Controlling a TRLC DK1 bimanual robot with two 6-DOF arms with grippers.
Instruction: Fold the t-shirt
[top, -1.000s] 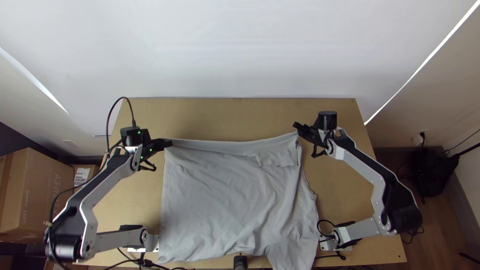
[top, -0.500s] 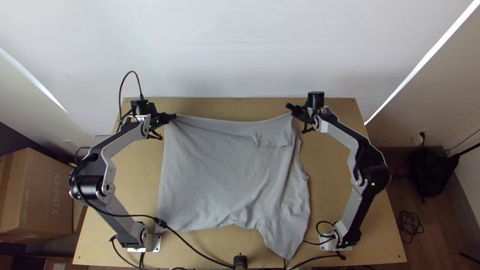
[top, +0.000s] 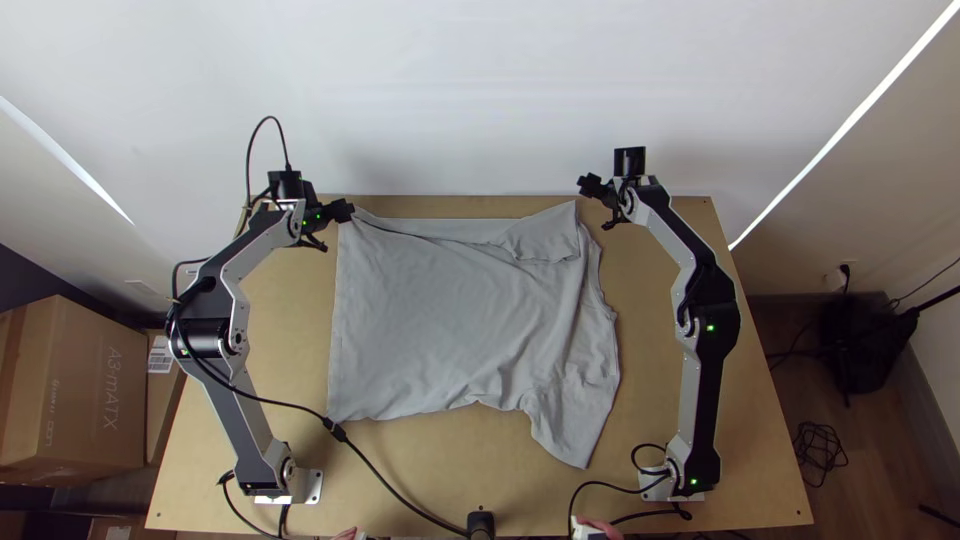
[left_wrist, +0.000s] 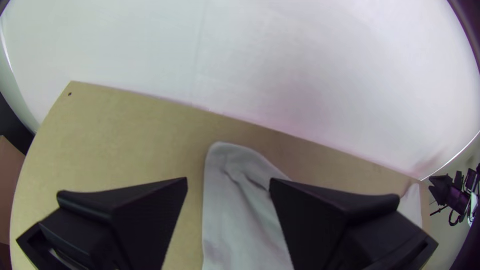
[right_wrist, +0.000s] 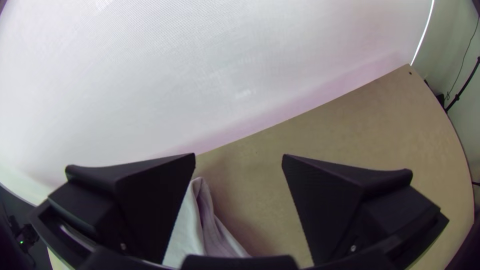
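"T-shirt (top: 450, 310) first: where is it?"

"Mostly spread over the middle of the wooden table (top: 290, 330), between the two arms, with creases and a turned-over flap of cloth at its far right. Now left to right: what comes first?"

"A cardboard box (top: 75, 400), beside the table. Next, the left arm (top: 240, 305), stretched toward the far side, with a black cable (top: 375, 465) running across the near left of the table."

"And its gripper?"

"The left gripper (top: 342, 211) is by the shirt's far left corner. Its fingers (left_wrist: 145, 215) stand apart, and the left wrist view shows that corner in the gap, unclamped."

"Then the shirt's right side?"

"Rumpled, with one part sticking out toward the near edge. The far right corner comes close to the table's far edge."

"What about the right gripper (top: 590, 186)?"

"Just beyond that corner, fingers (right_wrist: 145, 200) wide apart, nothing pinched. In its wrist view a creased peak of cloth shows near one finger. The right arm (top: 705, 330) reaches up from its base."

"And farther right?"

"A coil of cable (top: 820, 450) on the floor."
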